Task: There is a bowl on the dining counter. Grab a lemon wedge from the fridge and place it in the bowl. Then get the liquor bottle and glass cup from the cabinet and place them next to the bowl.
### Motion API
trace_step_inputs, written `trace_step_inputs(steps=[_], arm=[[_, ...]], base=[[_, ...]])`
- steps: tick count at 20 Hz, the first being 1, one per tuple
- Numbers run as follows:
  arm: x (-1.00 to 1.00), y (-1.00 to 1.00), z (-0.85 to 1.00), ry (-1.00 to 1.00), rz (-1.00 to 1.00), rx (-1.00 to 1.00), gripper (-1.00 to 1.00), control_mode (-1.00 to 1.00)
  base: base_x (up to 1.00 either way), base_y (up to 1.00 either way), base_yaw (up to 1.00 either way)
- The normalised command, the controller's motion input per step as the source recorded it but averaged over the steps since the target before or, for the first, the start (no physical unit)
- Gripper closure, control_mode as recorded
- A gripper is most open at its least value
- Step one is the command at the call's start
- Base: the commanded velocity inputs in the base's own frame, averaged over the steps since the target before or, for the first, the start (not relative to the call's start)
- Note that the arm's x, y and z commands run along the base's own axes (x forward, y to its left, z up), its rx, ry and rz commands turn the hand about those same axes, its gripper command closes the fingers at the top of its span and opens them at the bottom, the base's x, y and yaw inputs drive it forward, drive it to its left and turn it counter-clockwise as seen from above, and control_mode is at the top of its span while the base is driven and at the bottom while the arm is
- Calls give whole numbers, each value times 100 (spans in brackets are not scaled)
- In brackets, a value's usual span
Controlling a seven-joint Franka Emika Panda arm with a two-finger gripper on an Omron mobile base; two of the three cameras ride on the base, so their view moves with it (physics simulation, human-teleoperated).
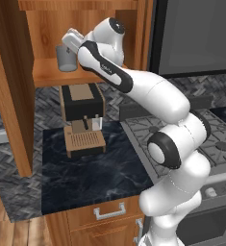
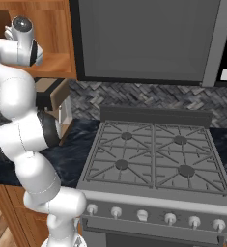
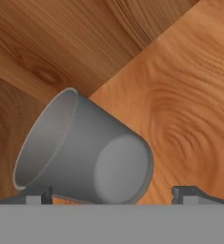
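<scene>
Right at the end effector (image 3: 111, 193), the two dark fingertips (image 3: 35, 194) stand wide apart with nothing between them pinched, straddling the glass cup (image 3: 85, 150), which sits on the shelf of the cabinet (image 1: 52, 72). Likely trouble: one finger looks very near the cup's rim side, so an off-centre close could nudge the tumbler sideways or tip it over. Beyond the cup the wooden back wall (image 3: 85, 43) is close, leaving little depth to push in. Below, the coffee machine (image 1: 81, 120) stands on the bench (image 1: 95, 168), crowding any low retreat; open room lies outward, toward the stove (image 2: 153, 154).
</scene>
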Motion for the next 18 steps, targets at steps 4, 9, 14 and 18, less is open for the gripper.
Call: trace_step_inputs(steps=[4, 9, 14, 18], arm=[[0, 0, -17, 3, 0, 0, -100, -100], [0, 0, -15, 2, 0, 0, -100, -100], [0, 0, -10, 1, 0, 0, -100, -100], [0, -1, 3, 0, 0, 0, -100, -100]], base=[[0, 0, 0], [0, 0, 0], [0, 0, 0], [0, 0, 0]])
